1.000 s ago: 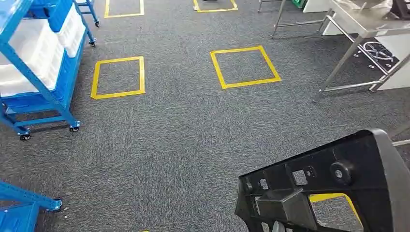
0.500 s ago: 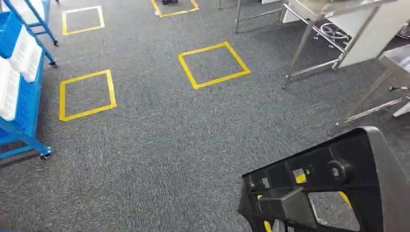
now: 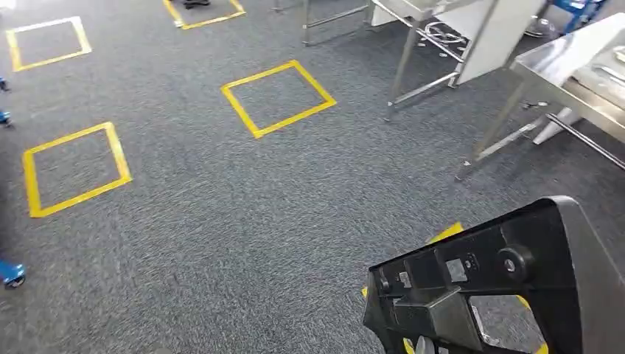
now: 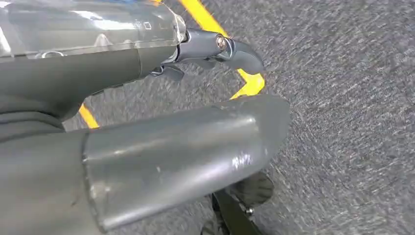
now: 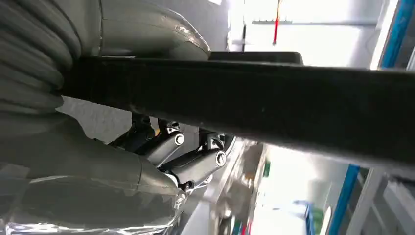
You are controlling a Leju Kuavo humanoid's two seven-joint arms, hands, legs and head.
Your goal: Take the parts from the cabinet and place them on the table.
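My right hand (image 5: 161,147) grips the black plastic part (image 3: 486,287), thumb over one side and fingers (image 5: 195,166) curled under the other, carried low on my right above the grey carpet (image 3: 243,221). My left hand (image 4: 147,142) hangs empty, fingers loosely apart. A steel table (image 3: 582,66) stands ahead right.

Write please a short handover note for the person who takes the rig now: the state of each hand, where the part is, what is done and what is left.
Right hand: holds the black plastic part, with fingers under its edge in the right wrist view.
Left hand: holds nothing and hangs above the grey carpet.
Part: carried low at the robot's right in the head view, above a yellow tape square.
Steel table: ahead and to the right.
Done: one part is in hand, away from the cabinet.
Left: reach the table and set the part on it.
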